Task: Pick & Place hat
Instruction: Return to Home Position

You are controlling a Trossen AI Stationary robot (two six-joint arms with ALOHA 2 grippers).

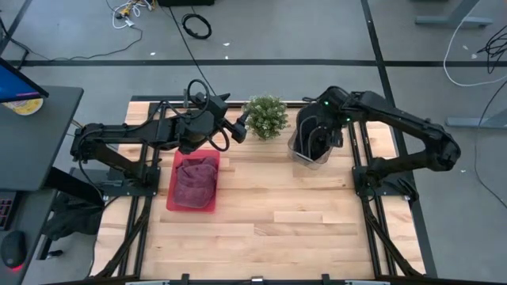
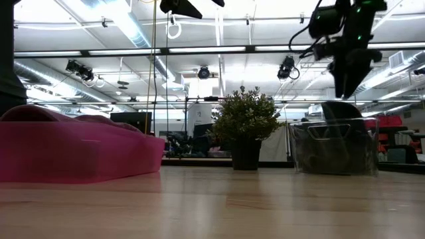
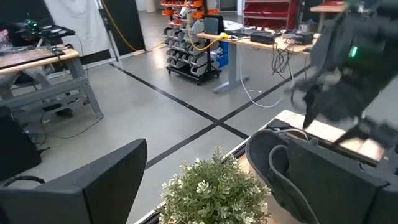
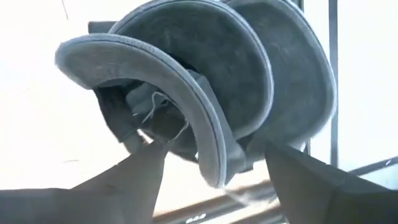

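Note:
Several dark grey caps (image 4: 205, 93) stand on edge in a clear bin (image 1: 299, 152) at the table's far right; the bin also shows in the low view (image 2: 332, 149). My right gripper (image 1: 329, 124) hangs over that bin, pointing down. It is open, with its fingers (image 4: 140, 171) on either side of the nearest cap's brim (image 4: 186, 106). A maroon hat (image 1: 195, 180) lies in a pink bin (image 1: 171, 194) at the left. My left gripper (image 1: 240, 125) is open and empty in the air between the pink bin and a potted plant (image 1: 266, 116).
The potted plant stands at the far edge between the two bins; it also shows in the low view (image 2: 246, 126). Bare wood (image 1: 301, 222) lies on the near half of the table. A monitor and desk (image 1: 24, 119) stand left of the table.

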